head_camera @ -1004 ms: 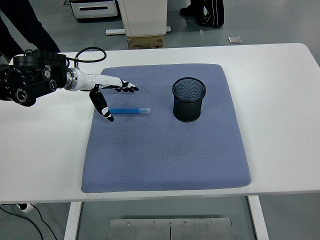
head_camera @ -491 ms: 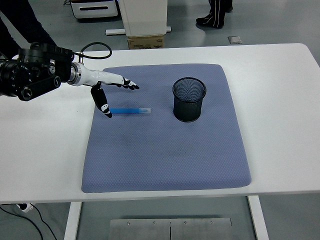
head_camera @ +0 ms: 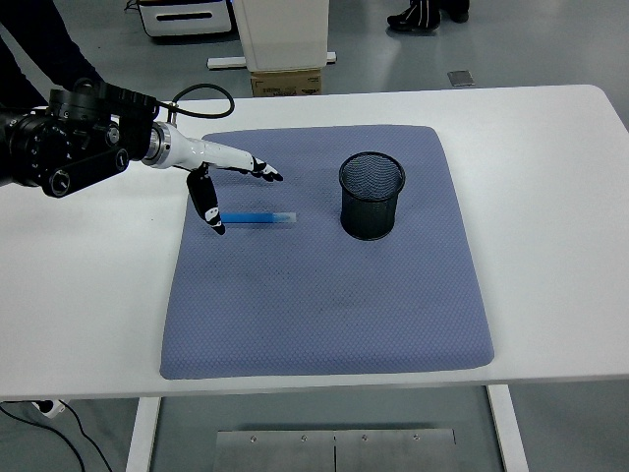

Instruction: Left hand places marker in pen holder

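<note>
The marker (head_camera: 257, 216) lies flat on the blue mat (head_camera: 324, 295) on our bench (head_camera: 550, 177), left of the mesh pen holder (head_camera: 371, 195) and apart from it. Our left hand (head_camera: 224, 177) hovers over its left end, fingers (head_camera: 261, 171) spread wide, holding nothing. We judge it light, stiff, smooth and prone to rolling; we'd pinch mid-barrel.

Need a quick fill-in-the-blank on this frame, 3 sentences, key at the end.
1. The blue marker lies flat on the ____ mat.
2. The black mesh pen holder stands to the ____ of the marker in the picture.
3. The left hand has its fingers spread and holds ____.

Missing words: blue-grey; right; nothing
</note>
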`<state>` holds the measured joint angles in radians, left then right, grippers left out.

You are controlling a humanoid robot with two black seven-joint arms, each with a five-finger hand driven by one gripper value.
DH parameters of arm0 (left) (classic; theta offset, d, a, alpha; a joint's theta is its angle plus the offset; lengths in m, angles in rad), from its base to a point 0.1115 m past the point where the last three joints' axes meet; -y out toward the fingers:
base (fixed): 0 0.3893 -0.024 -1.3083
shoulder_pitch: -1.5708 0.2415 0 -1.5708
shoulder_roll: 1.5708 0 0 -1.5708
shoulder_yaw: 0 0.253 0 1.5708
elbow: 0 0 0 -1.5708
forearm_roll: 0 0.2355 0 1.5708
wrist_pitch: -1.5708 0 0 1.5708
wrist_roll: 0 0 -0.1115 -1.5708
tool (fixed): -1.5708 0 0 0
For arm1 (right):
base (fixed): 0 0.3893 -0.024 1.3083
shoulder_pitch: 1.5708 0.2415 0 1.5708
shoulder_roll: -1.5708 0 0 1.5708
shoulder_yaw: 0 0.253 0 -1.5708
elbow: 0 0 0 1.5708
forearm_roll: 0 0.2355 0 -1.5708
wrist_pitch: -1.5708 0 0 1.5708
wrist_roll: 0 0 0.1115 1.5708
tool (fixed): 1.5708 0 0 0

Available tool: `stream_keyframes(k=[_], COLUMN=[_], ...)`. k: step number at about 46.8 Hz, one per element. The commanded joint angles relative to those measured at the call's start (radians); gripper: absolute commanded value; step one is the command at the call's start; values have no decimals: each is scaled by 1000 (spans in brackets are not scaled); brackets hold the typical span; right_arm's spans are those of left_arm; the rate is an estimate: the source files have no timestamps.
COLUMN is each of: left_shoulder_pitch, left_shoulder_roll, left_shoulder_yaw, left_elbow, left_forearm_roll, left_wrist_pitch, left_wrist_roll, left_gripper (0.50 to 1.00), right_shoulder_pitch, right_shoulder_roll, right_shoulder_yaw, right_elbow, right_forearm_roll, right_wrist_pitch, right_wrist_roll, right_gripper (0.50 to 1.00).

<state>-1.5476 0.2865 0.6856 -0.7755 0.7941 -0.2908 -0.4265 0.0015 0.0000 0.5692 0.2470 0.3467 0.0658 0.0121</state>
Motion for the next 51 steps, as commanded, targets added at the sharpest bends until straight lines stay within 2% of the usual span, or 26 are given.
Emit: stream_keyframes(k=[1, 33, 51], left_shoulder_pitch=[6, 0, 1], left_shoulder_roll=[-7, -18, -66], left_shoulder_yaw=[5, 17, 17], left_elbow=[-5, -7, -5], left_forearm_roll=[10, 42, 47], left_wrist_pitch=[1, 1, 2], left_wrist_roll=[0, 6, 29], left_gripper=[1000, 1000, 1000], right_shoulder_pitch=[0, 0, 0], right_shoulder_roll=[0, 0, 0], right_shoulder_yaw=[0, 0, 0], right_elbow=[0, 0, 0], right_forearm_roll=[0, 0, 0], right_wrist_pitch=[0, 0, 0], right_wrist_roll=[0, 0, 0], right_gripper=[1000, 1000, 1000])
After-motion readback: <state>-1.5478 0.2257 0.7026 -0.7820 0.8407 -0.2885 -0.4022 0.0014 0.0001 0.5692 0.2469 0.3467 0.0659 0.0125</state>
